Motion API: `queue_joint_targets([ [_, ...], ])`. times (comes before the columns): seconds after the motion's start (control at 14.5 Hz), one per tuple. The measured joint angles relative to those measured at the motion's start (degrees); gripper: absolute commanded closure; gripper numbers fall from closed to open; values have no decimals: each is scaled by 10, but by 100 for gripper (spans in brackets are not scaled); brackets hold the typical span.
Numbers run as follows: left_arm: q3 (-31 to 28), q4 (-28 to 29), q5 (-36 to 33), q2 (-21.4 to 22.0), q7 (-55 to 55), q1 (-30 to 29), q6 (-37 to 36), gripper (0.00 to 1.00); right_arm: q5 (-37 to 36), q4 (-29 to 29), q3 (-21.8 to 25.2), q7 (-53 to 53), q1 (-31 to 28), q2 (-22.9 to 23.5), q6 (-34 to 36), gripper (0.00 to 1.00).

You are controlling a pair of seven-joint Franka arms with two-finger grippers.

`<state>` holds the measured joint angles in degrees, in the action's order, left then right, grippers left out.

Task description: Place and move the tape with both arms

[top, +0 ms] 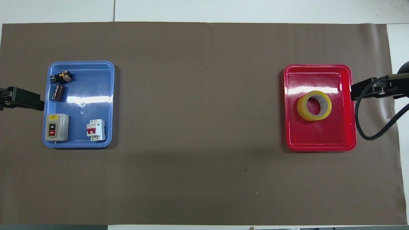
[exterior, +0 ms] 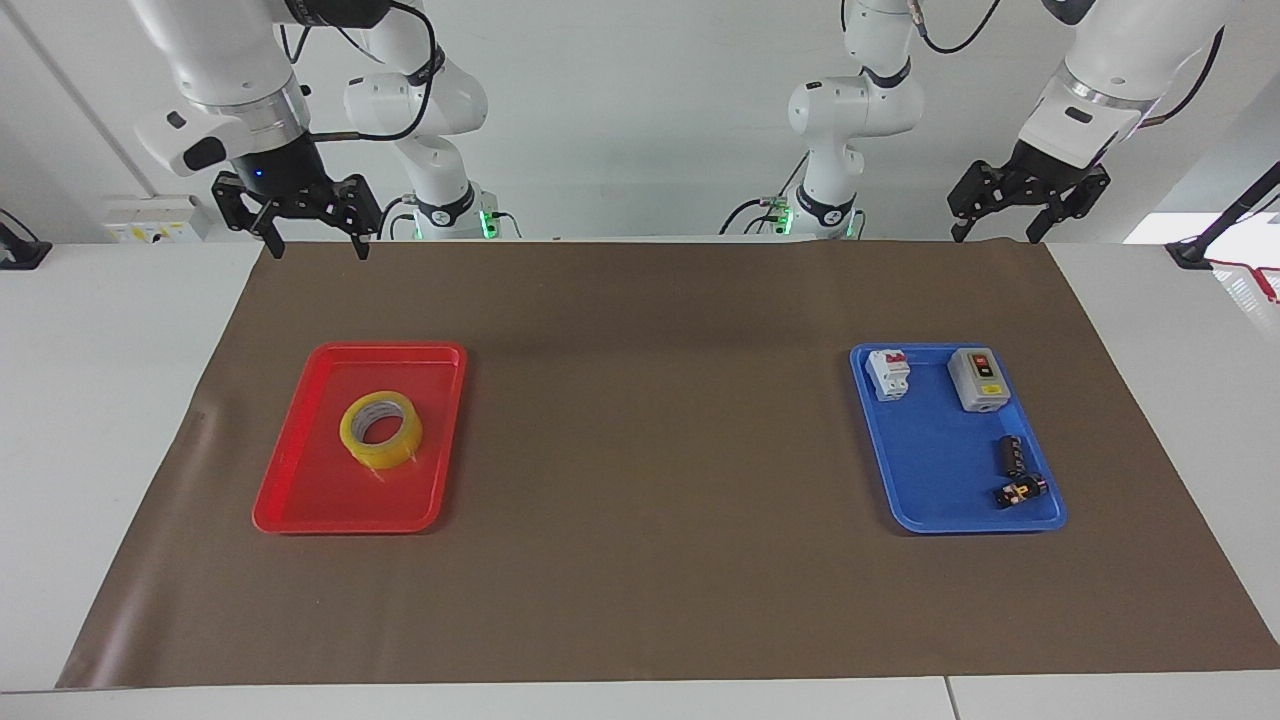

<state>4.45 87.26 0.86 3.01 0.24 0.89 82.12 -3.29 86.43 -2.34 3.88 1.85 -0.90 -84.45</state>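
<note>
I see a translucent yellow tape (exterior: 380, 430) with a pale grey-white core lying in a glossy red tray (exterior: 300, 500). The blue tray (exterior: 925, 470) holds a white circuit breaker (exterior: 889, 373) with a red lever, a grey switch box (exterior: 979, 379) with a black and a red button and a yellow label, a dark brown capacitor (exterior: 1011, 453), and a black part with orange-yellow detail (exterior: 1019, 492). A plain brown mat (exterior: 650, 450) covers my white table (exterior: 100, 350). Both arms are white with black grippers.
</note>
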Motion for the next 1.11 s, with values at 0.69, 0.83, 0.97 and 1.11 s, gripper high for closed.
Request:
queue_joint_targets([
  [0.69,0,0,0,0,0,0,0,0,14,0,6,-11,-7,0,11,0],
  [0.83,0,0,0,0,0,0,0,0,14,0,6,-11,-7,0,11,0],
  [0.97,0,0,0,0,0,0,0,0,14,-1,6,-11,-7,0,11,0],
  [1.11,0,0,0,0,0,0,0,0,14,-2,6,-11,-7,0,11,0],
])
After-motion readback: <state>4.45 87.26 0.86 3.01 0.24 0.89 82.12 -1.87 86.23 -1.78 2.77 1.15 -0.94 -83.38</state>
